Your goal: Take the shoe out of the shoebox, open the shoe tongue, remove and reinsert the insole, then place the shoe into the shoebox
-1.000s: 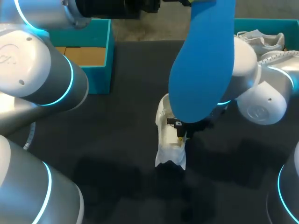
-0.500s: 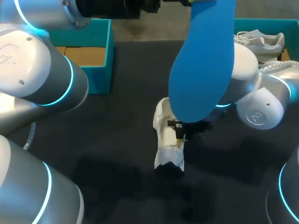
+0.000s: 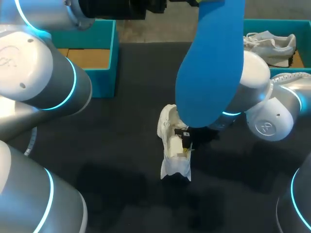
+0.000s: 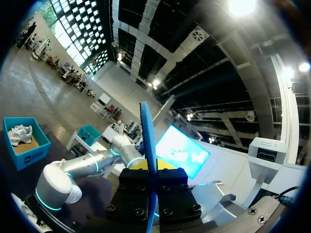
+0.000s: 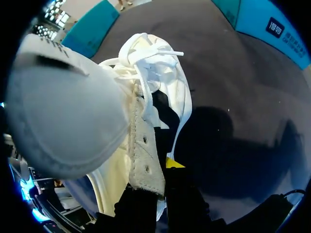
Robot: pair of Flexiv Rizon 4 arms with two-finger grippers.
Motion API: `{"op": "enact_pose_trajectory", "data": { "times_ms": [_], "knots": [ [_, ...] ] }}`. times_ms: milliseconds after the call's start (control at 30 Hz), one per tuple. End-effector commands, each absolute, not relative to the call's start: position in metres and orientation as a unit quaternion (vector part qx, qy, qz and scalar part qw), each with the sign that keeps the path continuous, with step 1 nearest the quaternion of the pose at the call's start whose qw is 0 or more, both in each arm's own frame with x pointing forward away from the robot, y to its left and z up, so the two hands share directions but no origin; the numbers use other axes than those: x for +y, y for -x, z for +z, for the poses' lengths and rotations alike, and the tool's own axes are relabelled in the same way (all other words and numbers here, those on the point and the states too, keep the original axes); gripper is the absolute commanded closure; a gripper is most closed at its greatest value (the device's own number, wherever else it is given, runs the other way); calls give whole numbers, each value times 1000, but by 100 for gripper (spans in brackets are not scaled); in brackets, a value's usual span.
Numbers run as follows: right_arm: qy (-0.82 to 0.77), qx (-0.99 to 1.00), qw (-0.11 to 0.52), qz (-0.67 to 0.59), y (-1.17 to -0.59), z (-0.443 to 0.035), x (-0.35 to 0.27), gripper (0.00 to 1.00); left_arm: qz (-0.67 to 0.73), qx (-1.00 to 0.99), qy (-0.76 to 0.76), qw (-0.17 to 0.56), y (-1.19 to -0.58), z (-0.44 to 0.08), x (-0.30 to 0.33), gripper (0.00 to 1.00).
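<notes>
The blue insole [image 3: 209, 63] hangs high above the table, close to the head camera. In the left wrist view the insole [image 4: 147, 141] shows edge-on, and my left gripper [image 4: 151, 182] is shut on its lower end. The white shoe [image 3: 172, 153] stands on the dark table in the middle. My right gripper [image 3: 185, 141] comes in from the right and is shut on the shoe's eyelet strip [image 5: 143, 160], beside the laces [image 5: 148, 63]. A yellow fingertip [image 5: 174, 162] shows behind that strip. The insole hides part of my right arm.
A teal shoebox [image 3: 106, 58] with a cardboard floor stands at the back left. A second teal box [image 3: 262, 24] at the back right holds another white shoe [image 3: 272, 41]. My left arm's big links fill the head view's left side.
My right arm has moved down a little, lowering the shoe with it. The insole in the left gripper has stayed still.
</notes>
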State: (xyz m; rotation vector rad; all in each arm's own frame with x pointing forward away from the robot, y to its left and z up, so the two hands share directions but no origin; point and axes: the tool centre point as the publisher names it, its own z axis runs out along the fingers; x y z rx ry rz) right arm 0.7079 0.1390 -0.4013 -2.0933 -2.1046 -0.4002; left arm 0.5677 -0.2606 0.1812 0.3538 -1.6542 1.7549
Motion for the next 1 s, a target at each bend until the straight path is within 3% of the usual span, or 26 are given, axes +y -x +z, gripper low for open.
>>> {"op": "enact_pose_trajectory", "data": {
  "times_ms": [33, 100, 167, 200, 567, 1000],
  "knots": [
    [698, -699, 76, -136, -708, -410, 141, 100, 676, -637, -137, 344, -567, 181, -260, 100],
    [699, -698, 76, -137, -708, -410, 141, 100, 676, -637, -137, 344, -567, 181, -260, 100],
    [701, -696, 72, -137, -707, -406, 141, 25, 676, -637, -137, 344, -567, 181, -260, 100],
    [703, -695, 68, -138, -707, -403, 140, 0, 676, -637, -137, 344, -567, 181, -260, 100],
    [708, -689, 50, -149, -705, -353, 135, 0, 676, -637, -137, 344, -567, 181, -260, 100],
    [679, -685, 107, -242, -696, -291, 117, 0, 676, -637, -137, 344, -567, 181, -260, 100]
  ]
}}
